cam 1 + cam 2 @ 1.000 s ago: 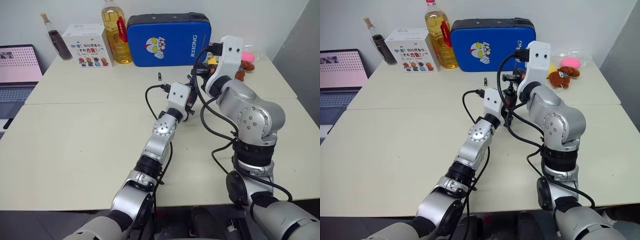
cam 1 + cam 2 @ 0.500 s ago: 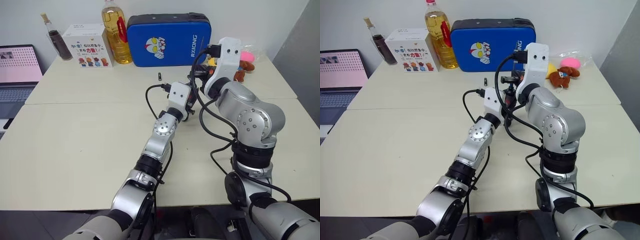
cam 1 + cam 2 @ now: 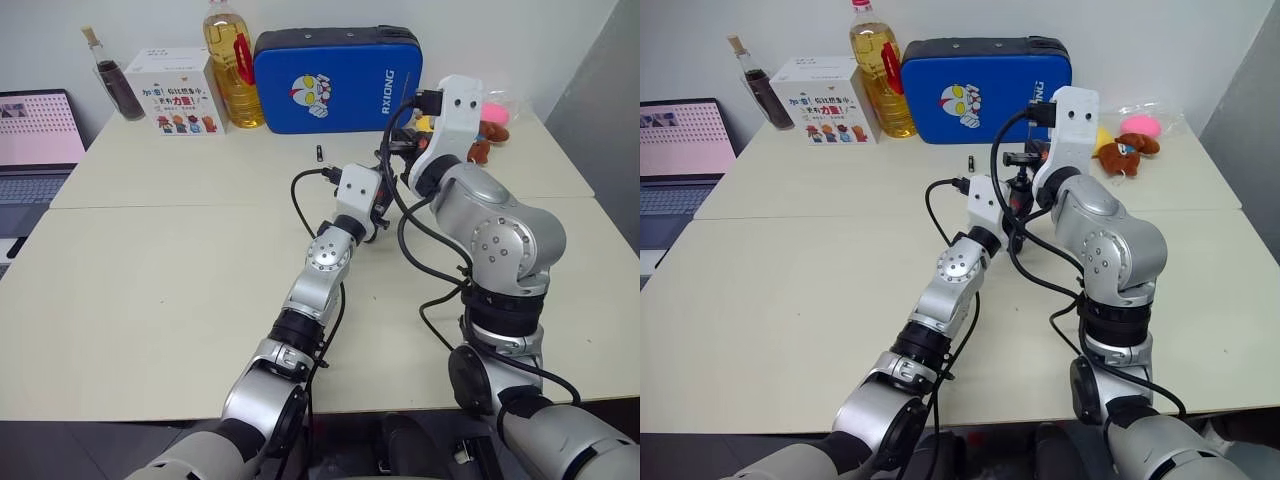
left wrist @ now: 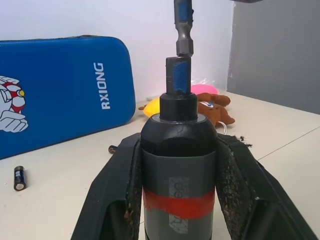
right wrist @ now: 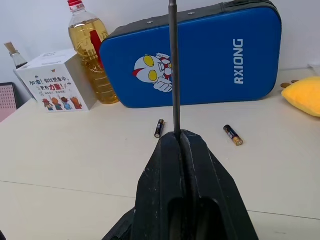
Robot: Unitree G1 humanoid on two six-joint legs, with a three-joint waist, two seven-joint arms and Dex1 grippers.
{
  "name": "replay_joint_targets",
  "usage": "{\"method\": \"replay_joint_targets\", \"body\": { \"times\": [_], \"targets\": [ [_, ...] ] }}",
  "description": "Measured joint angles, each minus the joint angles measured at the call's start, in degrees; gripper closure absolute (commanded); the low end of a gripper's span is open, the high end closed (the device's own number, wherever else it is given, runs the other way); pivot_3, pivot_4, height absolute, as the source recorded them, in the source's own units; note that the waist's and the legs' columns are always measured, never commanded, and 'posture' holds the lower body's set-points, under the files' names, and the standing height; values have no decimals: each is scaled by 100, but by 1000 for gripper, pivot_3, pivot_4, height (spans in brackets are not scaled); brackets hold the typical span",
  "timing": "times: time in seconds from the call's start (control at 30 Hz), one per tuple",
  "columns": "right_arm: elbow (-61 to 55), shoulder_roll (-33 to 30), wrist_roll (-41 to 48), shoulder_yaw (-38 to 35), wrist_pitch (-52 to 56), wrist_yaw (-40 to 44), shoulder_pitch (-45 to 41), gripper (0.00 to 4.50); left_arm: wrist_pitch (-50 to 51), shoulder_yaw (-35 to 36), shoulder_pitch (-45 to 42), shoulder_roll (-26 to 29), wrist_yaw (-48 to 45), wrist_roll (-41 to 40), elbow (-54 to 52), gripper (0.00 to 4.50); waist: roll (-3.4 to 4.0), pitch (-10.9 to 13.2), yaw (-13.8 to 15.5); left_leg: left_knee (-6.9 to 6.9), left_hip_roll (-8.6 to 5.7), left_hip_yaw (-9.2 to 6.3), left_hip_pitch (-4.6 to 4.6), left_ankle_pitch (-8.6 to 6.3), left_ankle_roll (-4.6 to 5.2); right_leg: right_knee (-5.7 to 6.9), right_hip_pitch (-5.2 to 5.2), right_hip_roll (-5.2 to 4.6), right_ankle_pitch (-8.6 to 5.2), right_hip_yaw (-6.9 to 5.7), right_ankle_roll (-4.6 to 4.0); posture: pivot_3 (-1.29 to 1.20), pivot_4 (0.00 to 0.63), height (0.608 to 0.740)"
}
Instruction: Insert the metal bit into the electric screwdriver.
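In the left wrist view the electric screwdriver point(image 4: 178, 185), dark with a red band, stands upright between the black fingers of my left gripper point(image 4: 178, 145), which is shut on its body. Its narrow nose point(image 4: 178, 80) points up. The metal bit point(image 4: 183, 25) hangs right over the nose, its lower end at the nose's opening and slightly off to one side. My right gripper point(image 5: 177, 136) is shut on the thin rod of the bit point(image 5: 173, 65). Both grippers meet above the table's middle point(image 3: 385, 185).
A blue case point(image 3: 335, 78) stands at the back of the table, with an oil bottle point(image 3: 232, 65), a white box point(image 3: 175, 92) and a dark bottle point(image 3: 115, 80) to its left. A laptop point(image 3: 35, 150) sits far left, plush toys point(image 3: 1125, 140) back right. Two small batteries point(image 5: 159, 128) point(image 5: 232, 135) lie near the case.
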Motion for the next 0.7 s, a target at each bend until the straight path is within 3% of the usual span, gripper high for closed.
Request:
{"method": "replay_joint_targets", "body": {
  "times": [0.7],
  "targets": [
    [-294,33,-200,299,-141,131,332,4475,6,7,4,0,34,9,4,2819,1,-3,-2,0,-1,-1,3,0,0,1,3,1,0,0,0,0,150,740]
  ]
}}
